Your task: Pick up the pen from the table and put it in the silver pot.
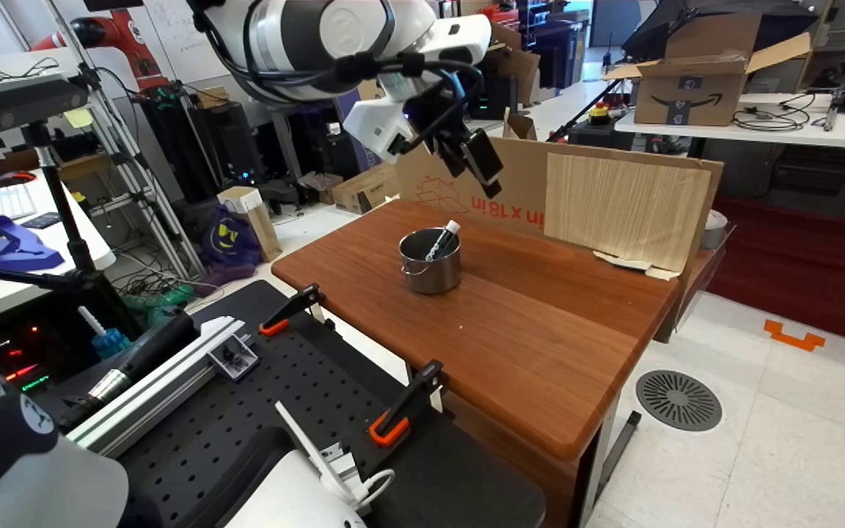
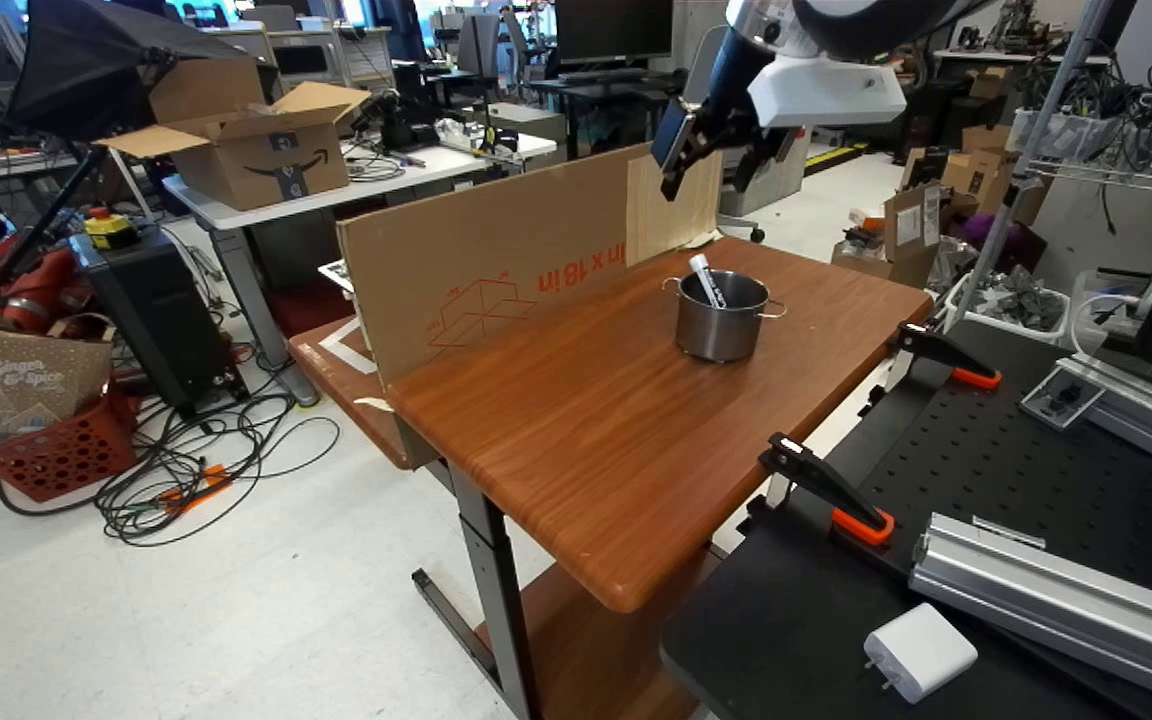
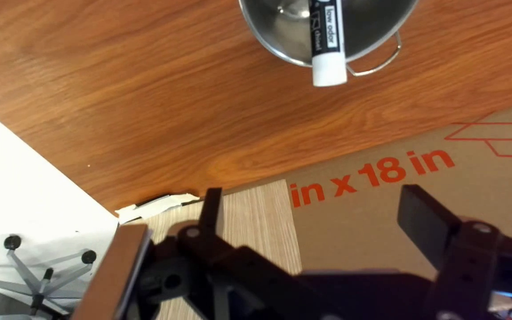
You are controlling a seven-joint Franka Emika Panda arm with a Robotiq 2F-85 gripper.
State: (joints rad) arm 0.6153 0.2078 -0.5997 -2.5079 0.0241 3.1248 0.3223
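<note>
The silver pot (image 1: 433, 276) stands upright on the reddish-brown table (image 1: 532, 337); it also shows in an exterior view (image 2: 717, 332) and, cut off at the top, in the wrist view (image 3: 278, 38). The pen (image 1: 443, 240) is inside the pot, leaning on the rim with its white end sticking out above it; it also shows in an exterior view (image 2: 710, 283) and in the wrist view (image 3: 328, 42). Its lower end is hidden inside the pot. My gripper (image 3: 311, 195) is open and empty, raised above the table and apart from the pot and pen.
A cardboard panel (image 2: 496, 270) with a wood-grain sheet (image 1: 628, 209) stands along one table edge, close to my gripper. Along the opposite edge is a black perforated bench (image 1: 261, 396) with two orange-tipped clamps (image 1: 408, 403). Several boxes and cables lie farther off.
</note>
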